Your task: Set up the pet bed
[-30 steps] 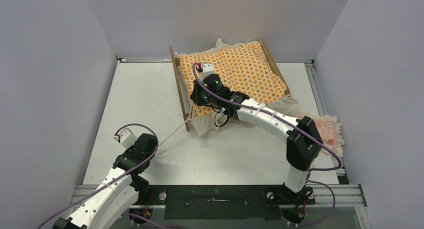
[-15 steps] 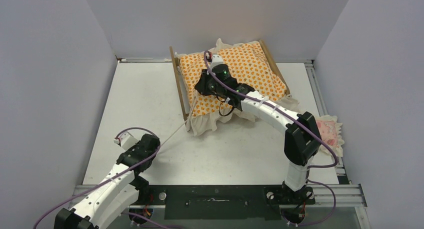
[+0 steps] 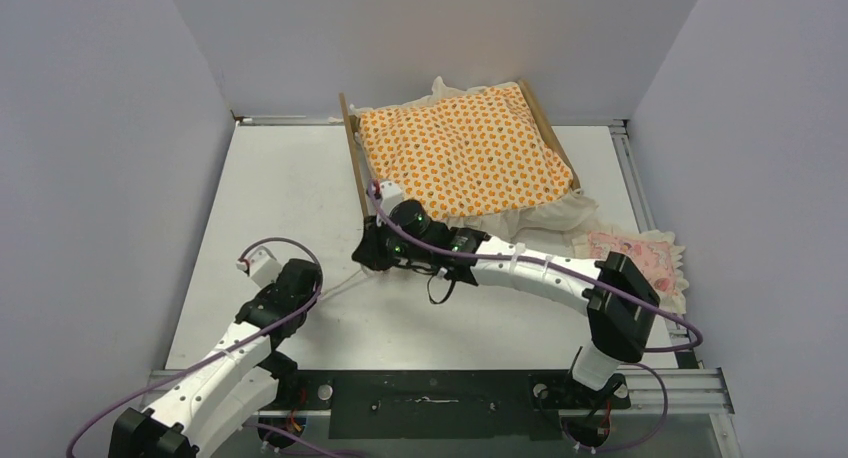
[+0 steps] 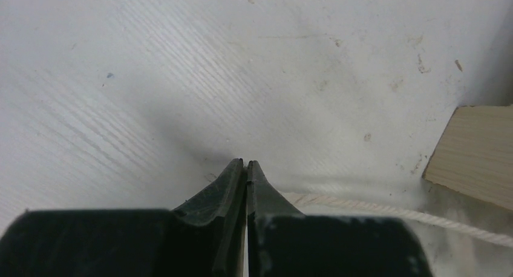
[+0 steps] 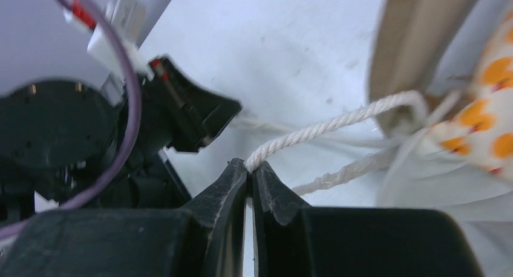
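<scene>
Mattress on pet bed, beyond right claw, which pinches cord; left claw closed; pillow not yet placed, rightward.

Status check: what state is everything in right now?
pet bed: upright at the table's far side.
orange mattress: lying flat in the bed, frill hanging off the near end.
pink pillow: on the table right of the bed, not placed.
rope: leads from the bed's near-left corner into the right gripper.
right gripper: shut on the rope.
left gripper: shut on the rope.
</scene>
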You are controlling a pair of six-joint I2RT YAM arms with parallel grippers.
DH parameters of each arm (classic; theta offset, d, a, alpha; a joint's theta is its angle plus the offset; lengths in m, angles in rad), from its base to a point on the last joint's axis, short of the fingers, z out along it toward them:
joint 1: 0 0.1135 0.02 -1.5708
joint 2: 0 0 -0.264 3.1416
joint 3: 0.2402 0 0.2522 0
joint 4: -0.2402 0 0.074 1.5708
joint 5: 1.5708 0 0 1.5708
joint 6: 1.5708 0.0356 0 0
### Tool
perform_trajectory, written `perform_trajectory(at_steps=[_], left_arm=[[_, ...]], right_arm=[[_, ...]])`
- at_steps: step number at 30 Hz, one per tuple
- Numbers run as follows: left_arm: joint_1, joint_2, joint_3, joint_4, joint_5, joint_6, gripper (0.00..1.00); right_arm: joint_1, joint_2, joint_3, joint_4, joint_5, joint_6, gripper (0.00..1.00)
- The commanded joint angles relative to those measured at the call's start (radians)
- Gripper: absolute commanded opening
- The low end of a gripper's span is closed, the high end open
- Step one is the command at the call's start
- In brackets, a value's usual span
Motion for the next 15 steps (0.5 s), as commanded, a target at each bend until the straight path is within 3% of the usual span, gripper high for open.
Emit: perform_trajectory(at_steps=[1,4,7,9,12,15], left_arm=[[0.006,0.016,0.065,0.115,0.030,0.085,0.05],[0.006,0.015,0.087,0.120,0.048,0.118,0.19],[0.006,-0.001,0.135,0.094,0.054,0.175,0.49],[0.005,-0.020,0.186,0.059,0.048,0.221,0.66],[0.006,-0.044,0.264,0.034,0.061,0.324,0.84],[0.006,-0.036,0.339,0.016,0.109,0.429,0.94]], right_arm=[[0.084,-0.048,-0.092,0.031,0.085,0.033,0.05],[0.115,-0.042,-0.154,-0.029,0.106,0.018,0.10],[0.124,-0.072,-0.187,-0.102,0.133,-0.016,0.30],[0.132,-0.120,-0.189,-0.146,0.222,-0.046,0.36],[0.132,-0.182,-0.195,-0.166,0.383,-0.090,0.41],[0.128,-0.191,-0.195,-0.148,0.453,-0.137,0.46]])
